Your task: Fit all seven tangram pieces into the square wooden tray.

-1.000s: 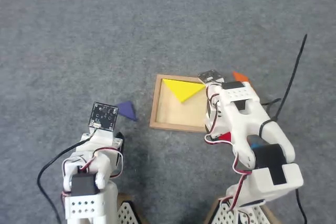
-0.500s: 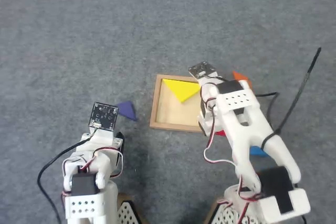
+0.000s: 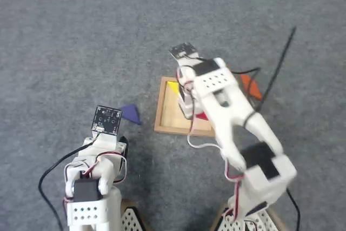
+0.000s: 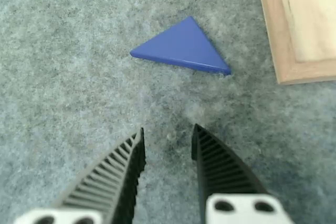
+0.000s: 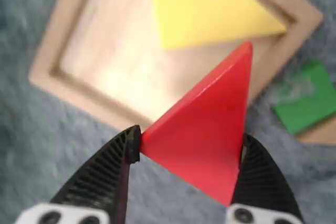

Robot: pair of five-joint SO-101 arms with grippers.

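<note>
High view: square wooden tray (image 3: 165, 125), centre of the frame, flat on the grey table (image 3: 81, 41).

- Yellow triangle (image 5: 205, 9): inside the tray, set into one corner. The rest of the visible tray floor is bare wood.
- Red triangle (image 5: 202, 140): clamped by its edges between the fingers of the right gripper (image 5: 187, 142) and held above the tray's rim. One tip points toward the yellow triangle.
- Green piece (image 5: 304, 103): on the table just outside the tray's rim, beside the corner that holds the yellow triangle.
- Orange piece (image 3: 250, 86): right of the tray in the high view, on the table, partly covered by the right arm (image 3: 227, 106).
- Blue triangle (image 3: 130, 113): left of the tray and apart from it, flat on the table.
- Left gripper (image 4: 167, 135): fingers apart and holding nothing, low over the table. It is near the blue triangle and not touching it.
- Left arm (image 3: 89, 177): lower left of the high view.
- Right arm: runs from the lower right of the high view up over the tray's right half.
</note>
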